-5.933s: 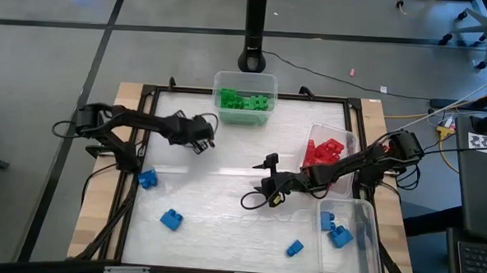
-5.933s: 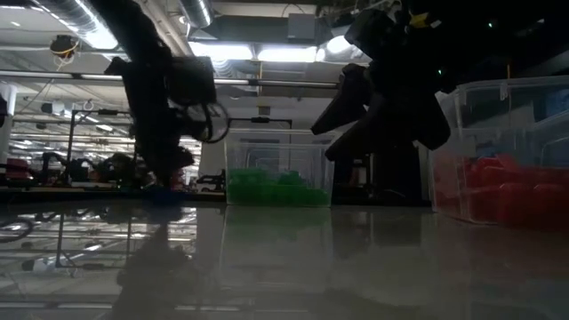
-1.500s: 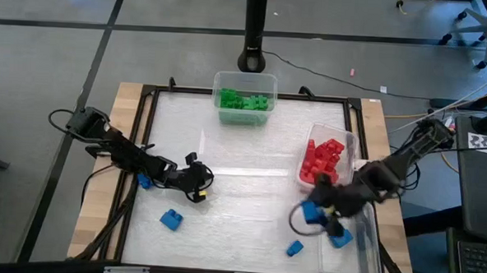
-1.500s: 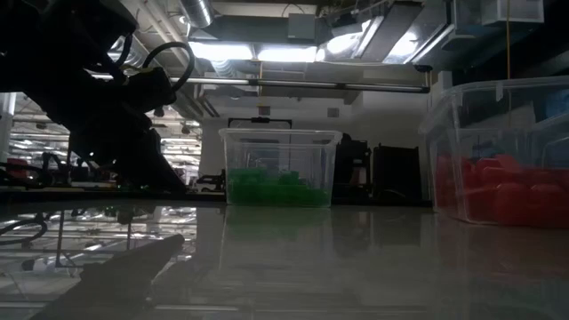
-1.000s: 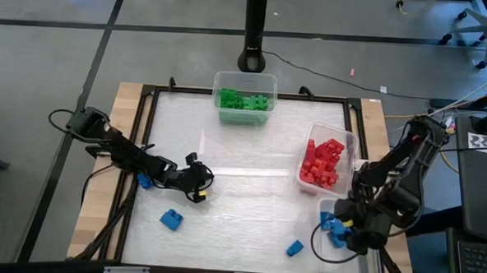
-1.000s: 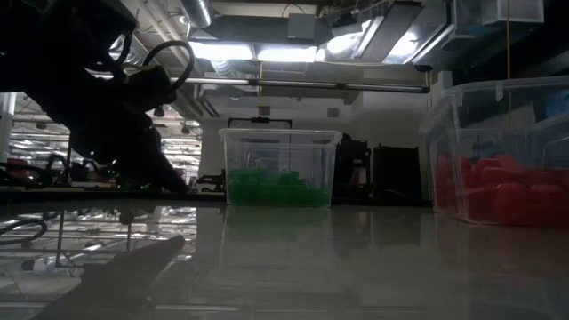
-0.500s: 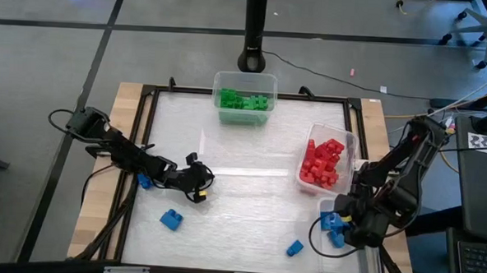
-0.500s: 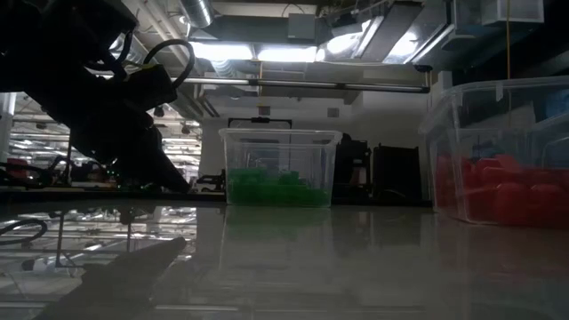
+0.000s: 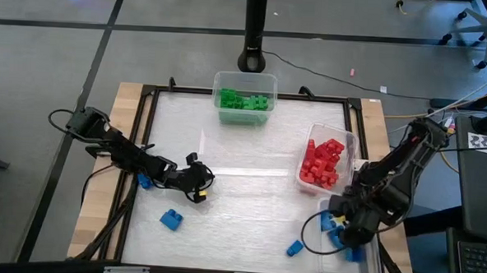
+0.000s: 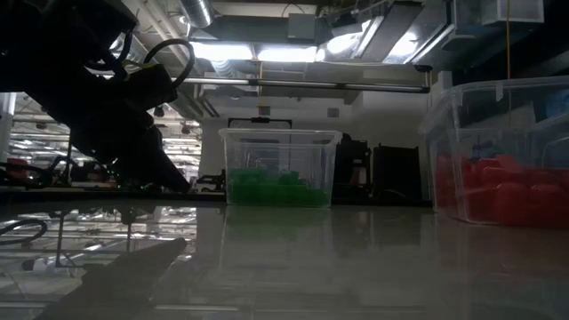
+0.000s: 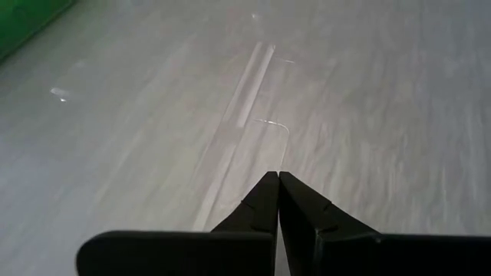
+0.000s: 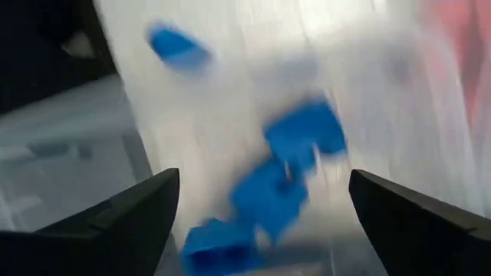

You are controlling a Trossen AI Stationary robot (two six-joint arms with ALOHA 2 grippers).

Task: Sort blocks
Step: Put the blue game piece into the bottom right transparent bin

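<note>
My right gripper (image 9: 344, 233) hangs open over the clear tub (image 9: 370, 214) at the near right, fingers (image 12: 142, 203) wide apart and touching nothing. Below it, blue blocks (image 12: 305, 132) lie on the tub's floor; three show from above (image 9: 336, 224) (image 9: 354, 255). Loose blue blocks rest on the table at the near left (image 9: 171, 220), near the middle (image 9: 295, 248), and one (image 9: 145, 181) half hidden under my left arm. My left gripper (image 9: 197, 180) (image 11: 277, 178) is shut and empty, low over the table's left half.
A clear tub of green blocks (image 9: 245, 99) (image 10: 278, 169) stands at the far edge's middle. A tub of red blocks (image 9: 325, 161) (image 10: 507, 151) stands at the right, just beyond the blue one. A black frame (image 9: 141, 132) borders the table.
A blue block now lies in the near part of the right tub, where none showed before. My right gripper has moved from the table's middle to over that tub. My left arm has moved too.
</note>
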